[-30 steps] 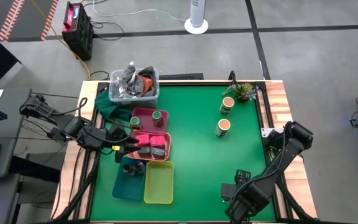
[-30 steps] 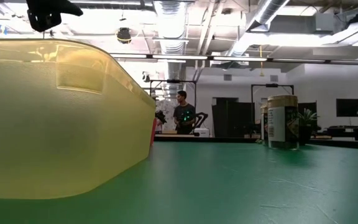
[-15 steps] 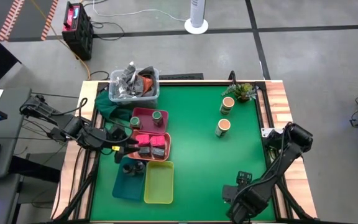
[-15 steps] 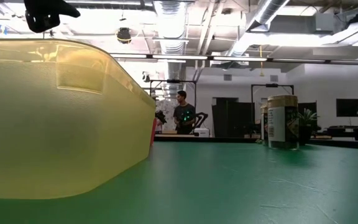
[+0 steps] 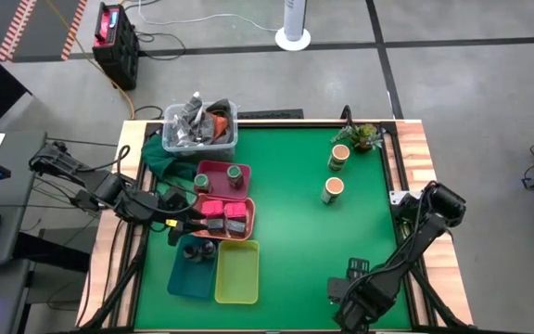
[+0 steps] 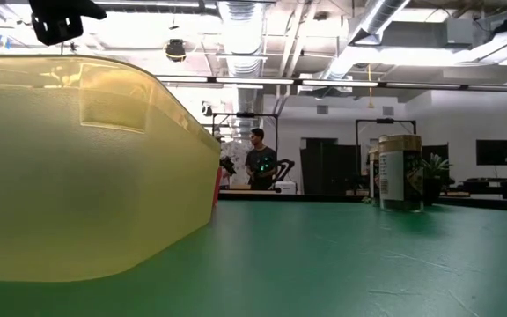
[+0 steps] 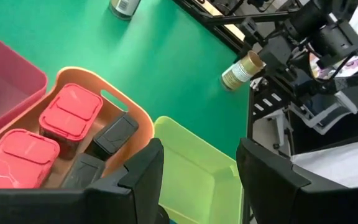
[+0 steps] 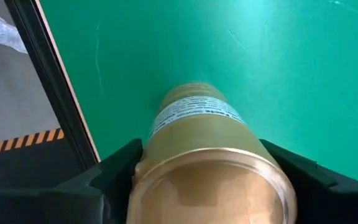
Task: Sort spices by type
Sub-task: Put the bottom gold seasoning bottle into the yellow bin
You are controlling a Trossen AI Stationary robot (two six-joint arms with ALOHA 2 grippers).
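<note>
My left gripper [image 7: 197,162] hangs open over the salmon tray [image 5: 245,206], touching nothing. That tray holds two magenta-pink boxes [image 7: 72,115] and two dark boxes [image 7: 115,134]. My right gripper [image 5: 352,276], by the table's near edge, is shut on a tan-topped round jar [image 8: 204,143]. Two more tan-topped jars [image 5: 339,156] [image 5: 333,188] stand upright on the green mat at the far right. A green-lidded jar [image 5: 235,173] stands in the maroon-pink tray [image 5: 211,167]. Small dark jars [image 5: 199,249] sit in the teal tray [image 5: 188,276]. My right gripper pinches the tan-topped jar by its side wall just below the lid [image 8: 166,155], one finger [image 8: 114,171] on each side. The jar lies along the fingers, with its tan top facing the wrist and its base pointing at the mat. Whether the base touches the mat, I cannot tell.
The yellow-green tray [image 5: 237,274] lies next to the teal one and fills the left of the low view [image 6: 77,167]. A clear bin of packets [image 5: 200,130] and a small plant [image 5: 364,134] stand at the far edge. A person [image 6: 258,163] stands in the room behind.
My right gripper has come down and closed on the jar. Nothing else has visibly moved.
</note>
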